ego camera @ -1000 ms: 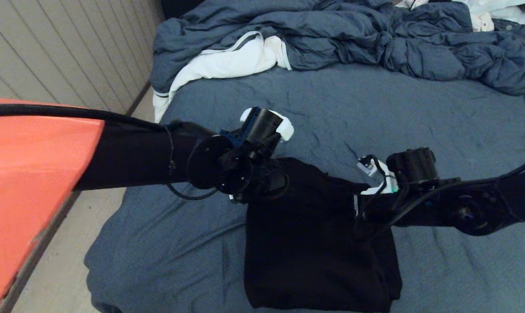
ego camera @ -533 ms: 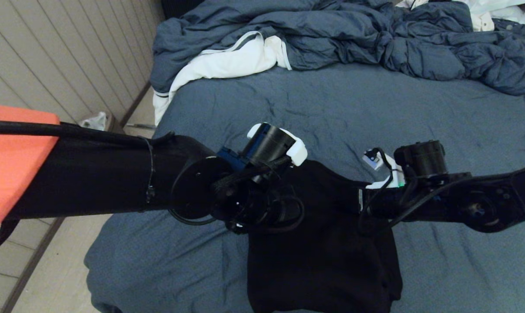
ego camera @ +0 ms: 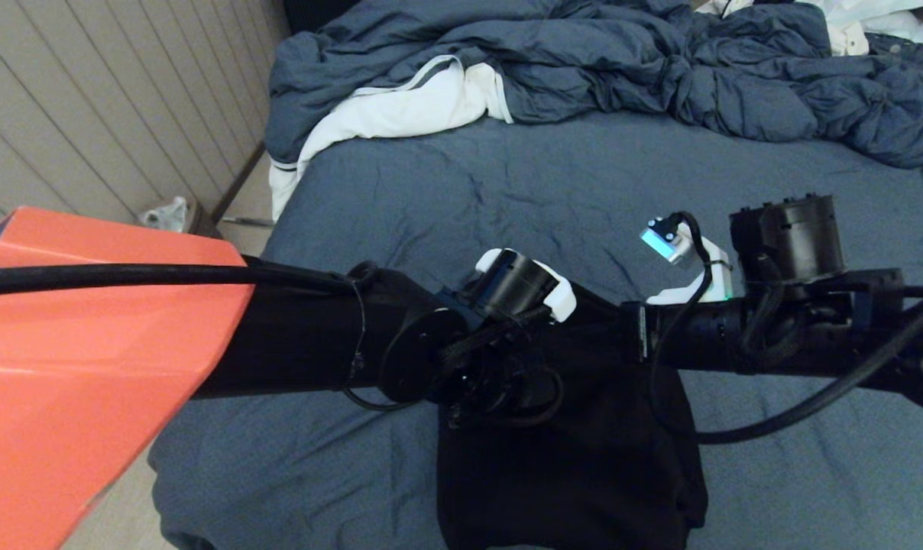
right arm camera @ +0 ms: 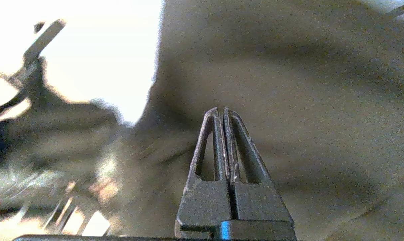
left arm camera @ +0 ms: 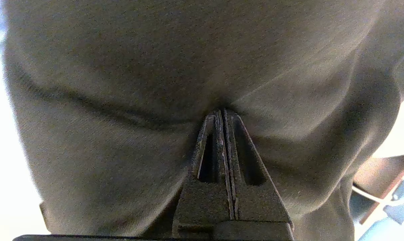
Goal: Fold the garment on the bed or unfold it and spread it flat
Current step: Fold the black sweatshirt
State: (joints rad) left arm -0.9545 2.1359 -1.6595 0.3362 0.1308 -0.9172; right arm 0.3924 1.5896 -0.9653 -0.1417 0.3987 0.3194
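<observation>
Left gripper (left arm camera: 222, 112): fingers pressed together, pinching a fold of the hoodie (ego camera: 568, 466); fabric puckers around the tips in the left wrist view. In the head view this gripper is hidden under its own wrist, over the hoodie's far left corner.

Left arm: black, with an orange shell nearest the camera, reaching in from the left.

Hoodie: black, thick, lying in a compact, roughly rectangular bundle on the near part of the bed (ego camera: 446, 198), between the two arms. Its far edge looks raised where the grippers hold it; the near part rests on the sheet, its nearest end cut off by the frame edge. No sleeve, hood or zipper can be made out.

Right gripper (right arm camera: 223, 112): fingers closed, with dark fabric caught between the tips; it pinches the hoodie at the far right corner. The right arm comes in from the right.

White cloth (ego camera: 400, 114): at the far left of the bed, partly under the duvet (ego camera: 660, 69), well apart from the hoodie.

Progress, as a judgement: both far corners are gripped, the hoodie is already a narrow bundle. Either a last fold toward the near edge is in hand, or an opening-out is starting; which of the two cannot be told. Flattening and release remain.

Writing, brands, labels: none legible.
</observation>
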